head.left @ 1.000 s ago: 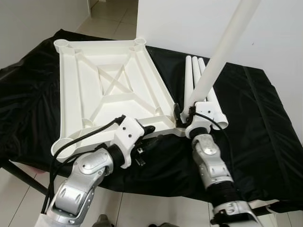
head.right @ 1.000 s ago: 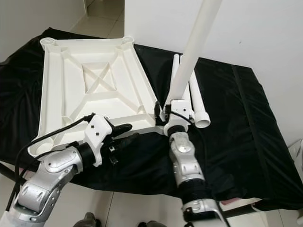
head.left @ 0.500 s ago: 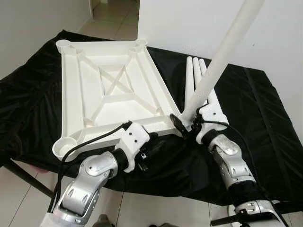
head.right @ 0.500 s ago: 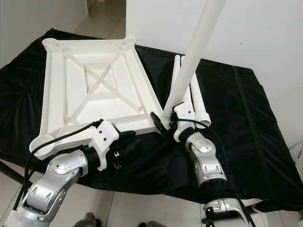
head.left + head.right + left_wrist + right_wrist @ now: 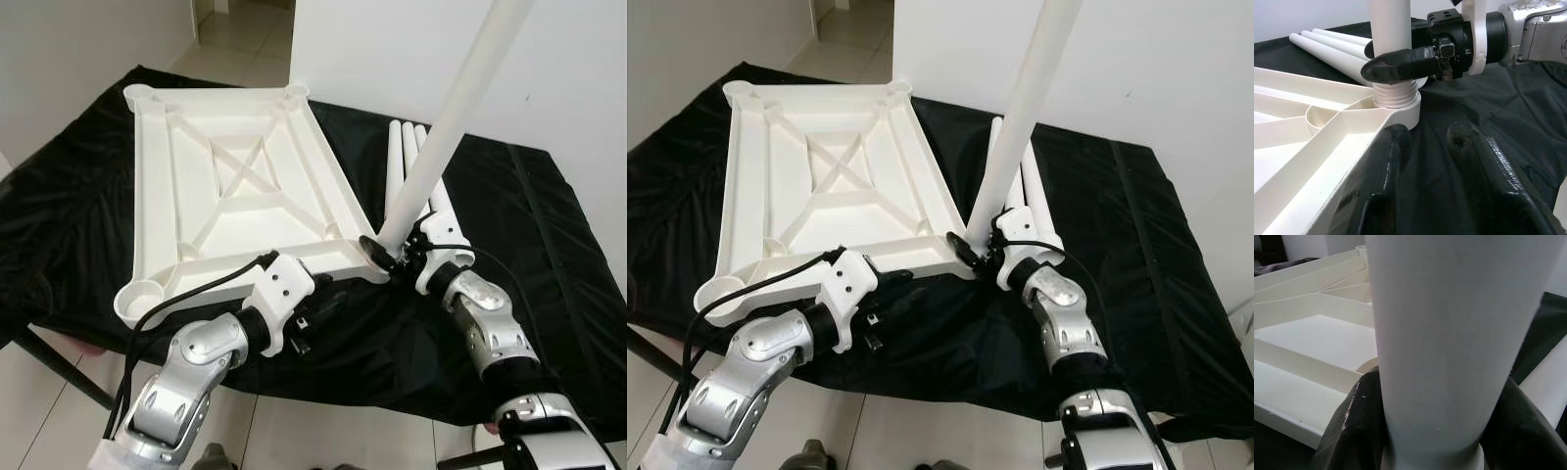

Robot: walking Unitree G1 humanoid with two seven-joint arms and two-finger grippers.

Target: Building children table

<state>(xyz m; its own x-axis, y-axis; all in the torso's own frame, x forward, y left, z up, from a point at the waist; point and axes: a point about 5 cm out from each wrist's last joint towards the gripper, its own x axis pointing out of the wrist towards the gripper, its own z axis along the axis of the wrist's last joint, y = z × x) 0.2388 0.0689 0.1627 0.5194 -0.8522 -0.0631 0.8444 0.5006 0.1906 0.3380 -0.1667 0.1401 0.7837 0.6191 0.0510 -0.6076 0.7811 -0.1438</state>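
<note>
A white plastic tabletop lies upside down on the black cloth. A long white leg stands tilted in its near right corner socket, with the threaded end showing just above the socket. My right gripper is shut on the leg's base, its black fingers wrapped around it. My left gripper rests open at the tabletop's front edge, just left of that corner, holding nothing. The right wrist view shows the leg close up between the fingers.
Three spare white legs lie side by side on the cloth to the right of the tabletop. The black cloth covers the whole work table. A white wall stands behind, with tiled floor at the front and back left.
My right forearm has swung out to the right while keeping hold of the leg's base. My left gripper has crept a little right along the front edge. The camera has shifted slightly.
</note>
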